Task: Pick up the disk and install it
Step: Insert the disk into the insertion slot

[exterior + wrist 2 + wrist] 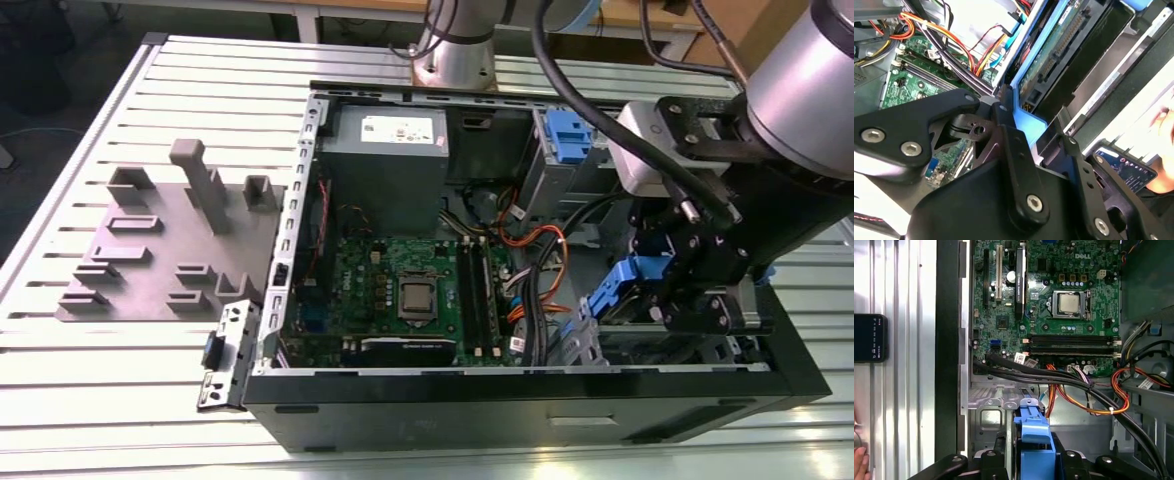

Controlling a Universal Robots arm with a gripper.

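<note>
One gripper [694, 300]: closing on the disk [638, 290], blue rails showing.
Disk: inside the computer case [534, 400], 4 o'clock of motherboard [407, 295].

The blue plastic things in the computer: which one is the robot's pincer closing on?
The lower one at the exterior view's right, the disk's blue rail, sits in the pincer. The other blue bracket stays up beside the grey power supply, untouched.

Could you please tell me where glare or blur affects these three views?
Exterior view: glare bleaches the ribbed silver metal table. Second wrist view: the black end effector looms soft up close, background blown white. First wrist view: evenly lit, the green motherboard crisp.
</note>
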